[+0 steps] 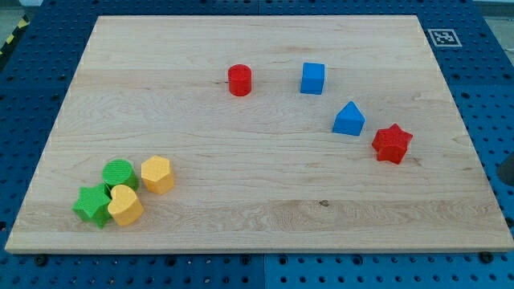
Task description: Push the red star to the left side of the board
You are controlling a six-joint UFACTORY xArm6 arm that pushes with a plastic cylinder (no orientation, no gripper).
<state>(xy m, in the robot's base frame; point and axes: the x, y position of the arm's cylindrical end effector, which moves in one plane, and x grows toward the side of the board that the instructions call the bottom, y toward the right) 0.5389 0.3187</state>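
Note:
The red star (392,144) lies flat on the right part of the wooden board (257,201), just right of and below the blue triangular block (348,119). A small dark shape at the view's right edge, which looks like my tip (507,180), sits just off the board. It is well to the right of the red star and slightly below it, touching no block.
A blue cube (313,78) and a red cylinder (239,80) lie near the view's top centre. At the bottom left, a green cylinder (119,173), a green star (93,205), a yellow heart (125,205) and a yellow hexagonal block (157,174) sit clustered together.

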